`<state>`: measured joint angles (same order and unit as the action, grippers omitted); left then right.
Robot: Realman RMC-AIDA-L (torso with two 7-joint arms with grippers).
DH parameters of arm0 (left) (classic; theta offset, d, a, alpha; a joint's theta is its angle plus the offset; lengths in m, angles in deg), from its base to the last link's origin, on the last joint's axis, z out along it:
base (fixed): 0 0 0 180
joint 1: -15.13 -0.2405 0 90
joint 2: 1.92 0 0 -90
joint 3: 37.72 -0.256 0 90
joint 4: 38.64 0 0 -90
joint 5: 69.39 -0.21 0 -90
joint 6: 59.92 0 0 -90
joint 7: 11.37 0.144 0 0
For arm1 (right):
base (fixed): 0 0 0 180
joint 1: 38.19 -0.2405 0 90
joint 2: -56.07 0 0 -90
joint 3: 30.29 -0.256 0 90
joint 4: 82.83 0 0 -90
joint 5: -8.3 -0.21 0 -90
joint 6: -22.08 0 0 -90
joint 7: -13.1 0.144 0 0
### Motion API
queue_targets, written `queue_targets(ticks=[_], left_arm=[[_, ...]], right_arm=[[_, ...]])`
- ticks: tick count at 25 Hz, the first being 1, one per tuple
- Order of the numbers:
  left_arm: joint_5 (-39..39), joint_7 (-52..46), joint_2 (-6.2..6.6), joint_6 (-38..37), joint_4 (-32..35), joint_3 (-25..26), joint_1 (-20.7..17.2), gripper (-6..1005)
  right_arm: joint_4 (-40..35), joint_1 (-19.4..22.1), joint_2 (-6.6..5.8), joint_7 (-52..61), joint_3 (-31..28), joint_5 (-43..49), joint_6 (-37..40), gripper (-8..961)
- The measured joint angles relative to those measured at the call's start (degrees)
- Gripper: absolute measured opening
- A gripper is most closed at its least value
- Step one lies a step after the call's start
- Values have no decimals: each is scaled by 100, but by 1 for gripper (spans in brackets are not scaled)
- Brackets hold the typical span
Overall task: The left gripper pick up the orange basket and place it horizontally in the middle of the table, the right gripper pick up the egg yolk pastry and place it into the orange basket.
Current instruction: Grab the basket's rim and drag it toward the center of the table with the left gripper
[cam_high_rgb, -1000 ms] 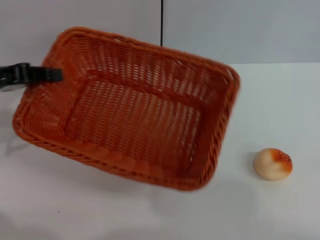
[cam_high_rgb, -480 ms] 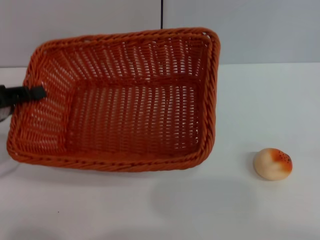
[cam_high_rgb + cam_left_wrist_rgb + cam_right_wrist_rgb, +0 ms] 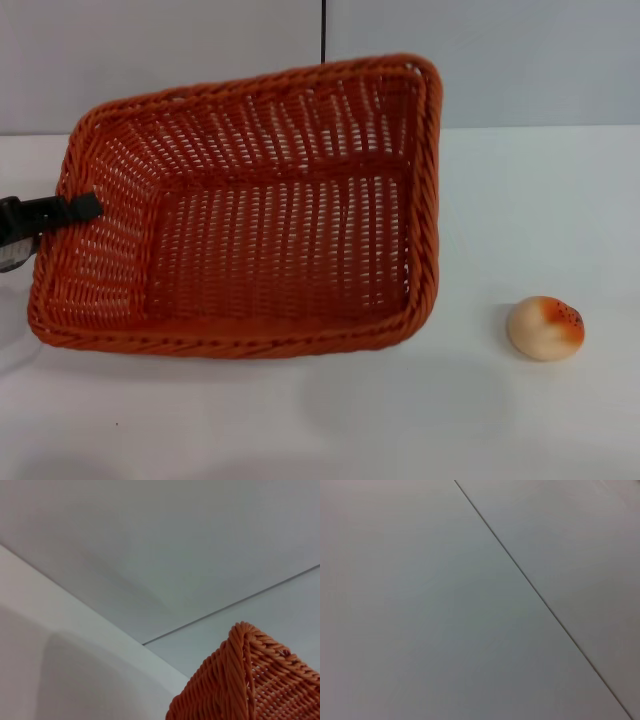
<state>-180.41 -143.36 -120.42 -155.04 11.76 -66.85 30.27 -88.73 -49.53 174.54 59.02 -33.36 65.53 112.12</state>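
Orange basket (image 3: pixel 250 210): large woven basket, left of centre on the desk, tilted so its open mouth faces the head camera; the near long rim looks low by the desk, the far right corner raised. Whether any part touches the desk cannot be told. One braided corner (image 3: pixel 245 680) shows in the left wrist view.
Left pincer (image 3: pixel 85 207): black claw tip at the basket's left short rim, reaching in from the left edge; pinching the orange basket by that rim, one finger visible lying over the inside of the weave.
Egg yolk pastry (image 3: pixel 545 327): small round bun with glazed top, lying on the desk near and to the right, well apart from the basket, untouched.
Right pincer: not visible in any view; the right wrist view shows only a plain grey surface with a thin seam.
Desk (image 3: pixel 300 420): plain white top, carrying the pastry.
Step in hand: judged to be the first, basket carried and not yet laid down flat.
Next move: calls for levelling the basket, bottom down, long side running left to right, mid-desk, then letting go; the pastry pick waits on that.
Risk: a one-rim hold may let the basket swing or slip.
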Motion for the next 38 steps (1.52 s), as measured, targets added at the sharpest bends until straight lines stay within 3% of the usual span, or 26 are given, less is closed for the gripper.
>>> queue_targets(ticks=[14,19,27,31,34,38], left_arm=[[-229,71,82,-297,168,-18,-86,337],[-319,-20,102,-406,308,-12,-89,490],[-415,-170,311,-956,340,-91,-32,517],[-573,-175,335,-1141,357,-141,51,514],[-645,-118,346,-1087,382,-107,75,513],[-648,126,491,-781,307,-52,82,512]], right_arm=[[-60,-47,0,14,0,0,-84,681],[-70,-81,0,20,0,0,-84,681],[-109,-87,0,24,-1,0,-92,680],[-113,-89,0,26,23,0,-88,680],[-113,-103,0,26,126,0,-56,680],[-120,-125,-5,38,291,0,-52,680]])
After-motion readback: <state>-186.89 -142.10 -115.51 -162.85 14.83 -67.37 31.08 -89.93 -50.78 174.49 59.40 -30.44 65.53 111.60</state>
